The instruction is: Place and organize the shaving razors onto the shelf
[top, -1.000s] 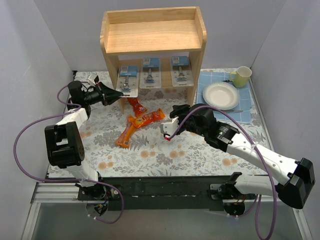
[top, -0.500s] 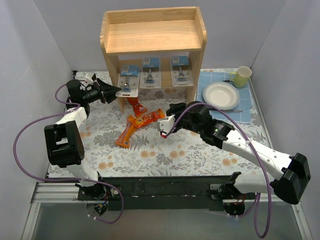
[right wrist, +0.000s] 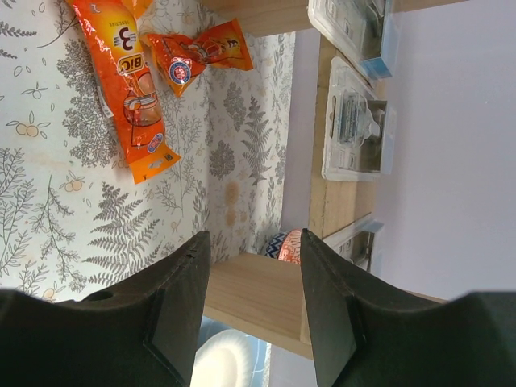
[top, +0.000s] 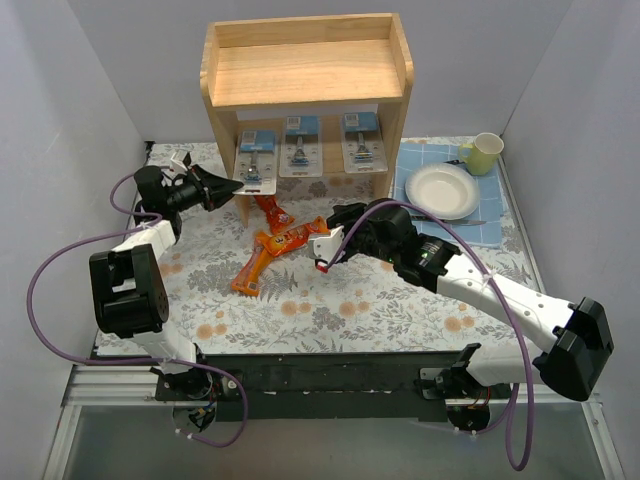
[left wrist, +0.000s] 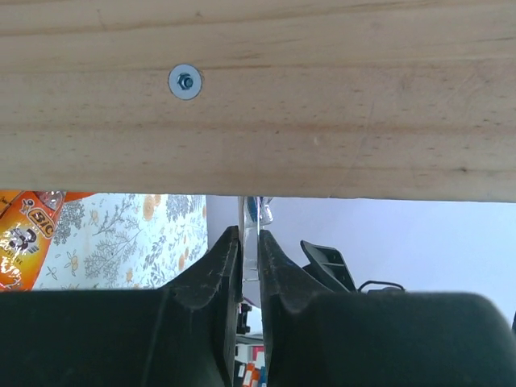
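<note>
The left gripper (top: 240,186) is reaching in at the lower level of the shelf (top: 310,75), and it's pinching almost fully closed. In the left wrist view its fingers (left wrist: 226,266) are squeezing a thin clear plastic edge, right under the wooden board. From above, that's lining up with the near left corner of the left razor pack (top: 257,160), so it's gripping that pack. The right gripper (top: 322,256) is hanging over the flowery tablecloth (top: 400,300) with its jaws sitting clearly apart. It's holding nothing and touching nothing, just hovering beside the orange packets (top: 290,238).

Counting stuff: three razor packs (top: 302,147) are standing in a row on the lower level, blue cards at the top. Three orange packets are lying in a loose pile on the cloth in front of the shelf, with one poking in under it. Off to the right, one white plate (top: 441,190) is sitting on one blue mat (top: 500,228), and one yellow-green cup (top: 486,153) is sitting at the mat's far corner.
</note>
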Robot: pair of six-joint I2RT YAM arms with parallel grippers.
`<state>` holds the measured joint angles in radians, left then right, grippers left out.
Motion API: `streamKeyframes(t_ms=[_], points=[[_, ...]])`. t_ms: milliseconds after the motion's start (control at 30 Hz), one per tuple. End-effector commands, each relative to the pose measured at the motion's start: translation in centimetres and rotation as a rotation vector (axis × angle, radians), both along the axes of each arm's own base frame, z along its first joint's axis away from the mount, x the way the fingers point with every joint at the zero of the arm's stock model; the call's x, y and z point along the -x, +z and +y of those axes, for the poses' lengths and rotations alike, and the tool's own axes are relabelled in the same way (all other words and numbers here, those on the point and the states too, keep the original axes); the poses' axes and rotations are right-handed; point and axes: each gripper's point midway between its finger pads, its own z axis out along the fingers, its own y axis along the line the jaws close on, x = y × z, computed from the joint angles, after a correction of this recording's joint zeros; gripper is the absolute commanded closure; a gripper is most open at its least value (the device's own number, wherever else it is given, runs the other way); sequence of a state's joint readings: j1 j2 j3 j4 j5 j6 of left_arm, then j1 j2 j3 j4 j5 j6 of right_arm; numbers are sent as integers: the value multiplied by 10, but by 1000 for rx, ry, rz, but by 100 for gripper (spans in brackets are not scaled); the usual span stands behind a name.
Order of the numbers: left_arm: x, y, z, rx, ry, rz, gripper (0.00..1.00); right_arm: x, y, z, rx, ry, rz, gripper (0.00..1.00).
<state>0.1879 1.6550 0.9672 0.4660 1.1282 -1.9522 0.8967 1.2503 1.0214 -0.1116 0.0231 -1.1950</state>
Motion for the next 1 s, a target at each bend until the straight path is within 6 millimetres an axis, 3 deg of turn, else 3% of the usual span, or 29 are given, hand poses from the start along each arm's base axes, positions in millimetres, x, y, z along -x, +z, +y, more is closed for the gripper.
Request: streamKeyframes(t_ms=[0,267,600,767,833,867,967], points=[[0,22,2,-18,72,-88,97,-6,35,7,-82,-3,-44,44],[-3,25,2,-7,109,-81,95,-8,33,8,-67,-1,-46,44],[1,20,0,-13,111,-34,54,-8,32,10,-74,1,-42,45],[8,31,-2,-21,87,-58,46,-8,36,12,-94,1,-42,44],[15,32,-2,-43,74,-58,44,-10,48,15,-132,-7,-39,44],[18,31,-2,-43,73,-39,43,-8,45,22,-159,5,10,44],[27,29,4,-62,82,1,38,-6,65,41,-245,47,77,46]])
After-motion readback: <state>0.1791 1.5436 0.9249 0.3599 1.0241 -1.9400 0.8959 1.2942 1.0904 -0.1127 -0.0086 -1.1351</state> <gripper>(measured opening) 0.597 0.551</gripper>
